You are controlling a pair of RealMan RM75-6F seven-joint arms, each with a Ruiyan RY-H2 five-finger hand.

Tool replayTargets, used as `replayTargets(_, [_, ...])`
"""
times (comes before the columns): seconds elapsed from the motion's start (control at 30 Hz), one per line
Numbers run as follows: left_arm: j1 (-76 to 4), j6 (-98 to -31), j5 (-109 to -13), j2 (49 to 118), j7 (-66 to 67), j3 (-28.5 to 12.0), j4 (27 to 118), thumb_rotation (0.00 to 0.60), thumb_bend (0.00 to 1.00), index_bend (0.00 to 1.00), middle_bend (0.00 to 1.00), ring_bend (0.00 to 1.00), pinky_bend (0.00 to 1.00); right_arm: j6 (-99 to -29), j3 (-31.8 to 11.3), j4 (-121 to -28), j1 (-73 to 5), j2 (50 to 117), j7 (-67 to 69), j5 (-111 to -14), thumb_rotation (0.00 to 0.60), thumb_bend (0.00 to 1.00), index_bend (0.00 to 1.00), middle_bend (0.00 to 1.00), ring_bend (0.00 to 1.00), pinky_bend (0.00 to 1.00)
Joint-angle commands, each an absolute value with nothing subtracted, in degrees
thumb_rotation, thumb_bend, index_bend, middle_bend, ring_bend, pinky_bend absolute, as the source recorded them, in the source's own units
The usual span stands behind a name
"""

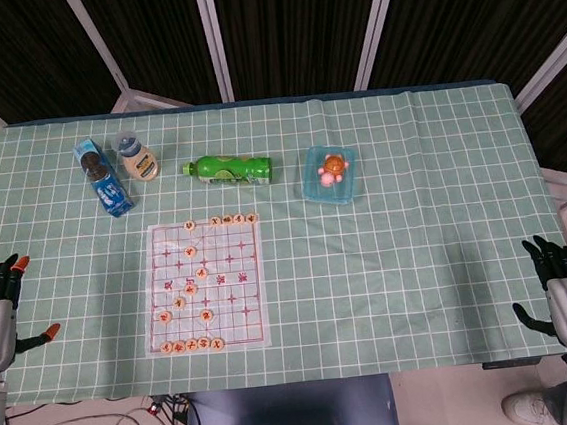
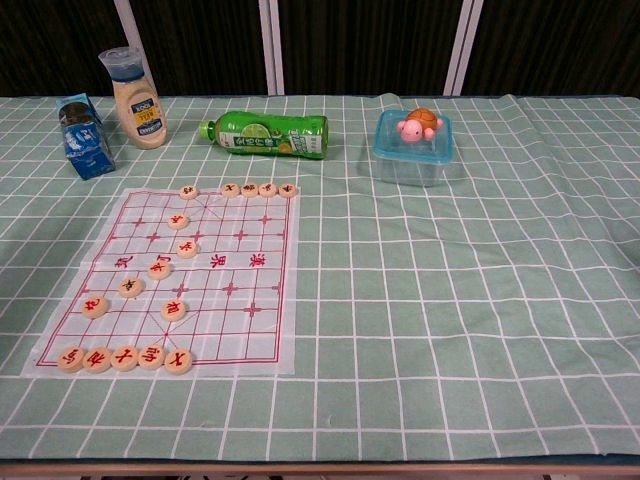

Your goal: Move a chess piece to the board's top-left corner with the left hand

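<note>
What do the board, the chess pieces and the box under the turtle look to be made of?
Board: thin, flexible printed sheet, likely plastic film; it lies flat and its edge looks translucent.
Chess pieces: pale, matte discs with red characters, probably wood.
Box: clear plastic walls and a blue translucent lid.
Turtle: smooth and glossy, probably rubber or plastic.

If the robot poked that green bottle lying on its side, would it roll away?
Probably yes. The green bottle lies flat on its round side, so a sideways nudge would likely roll it along the checked tablecloth. The cloth looks soft, which may slow it. It seems plastic, so it likely wouldn't break.
</note>
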State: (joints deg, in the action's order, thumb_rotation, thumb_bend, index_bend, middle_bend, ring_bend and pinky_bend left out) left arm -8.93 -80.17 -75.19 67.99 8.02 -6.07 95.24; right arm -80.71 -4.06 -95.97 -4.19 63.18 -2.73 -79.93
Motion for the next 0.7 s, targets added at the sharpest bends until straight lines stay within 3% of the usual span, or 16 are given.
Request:
replayTargets(0.03, [-9.00, -80.04, -75.06, 68.06, 8.14, -6.09, 95.27, 0.600, 0.00, 0.00, 0.00, 0.00, 0.00, -80.66, -4.08, -95.94, -4.20, 63.15, -2.66, -79.86, 0.600, 0.32, 0.00, 0.00, 0.00, 0.00])
replayTargets(0.53, [-9.37, -80.20, -75.39, 68.07, 9.70, -6.17, 96.11, 0.600, 0.00, 0.00, 0.00, 0.00, 0.00, -80.66, -3.97, -96.21, -4.05, 62.80, -1.94, -79.98, 0.600, 0.32, 0.00, 0.00, 0.00, 0.00])
replayTargets(0.6, [-9.66, -80.32, -75.65, 68.04, 10.66, -6.33, 96.28, 0.600, 0.00, 0.00, 0.00, 0.00, 0.04, -80.60, -3.99, -96.28, -4.05, 62.79, -1.85, -79.91, 0.600, 0.32, 0.00, 0.00, 0.00, 0.00])
replayTargets(0.7, [-10.24, -80.98, -76.28, 68.21, 13.29, -6.71, 96.36, 0.600, 0.02, 0.00, 0.13, 0.16, 0.29, -80.46, -3.98, -96.44, -4.04, 62.69, -1.63, -79.77, 0.600, 0.32, 0.00, 0.00, 0.00, 0.00])
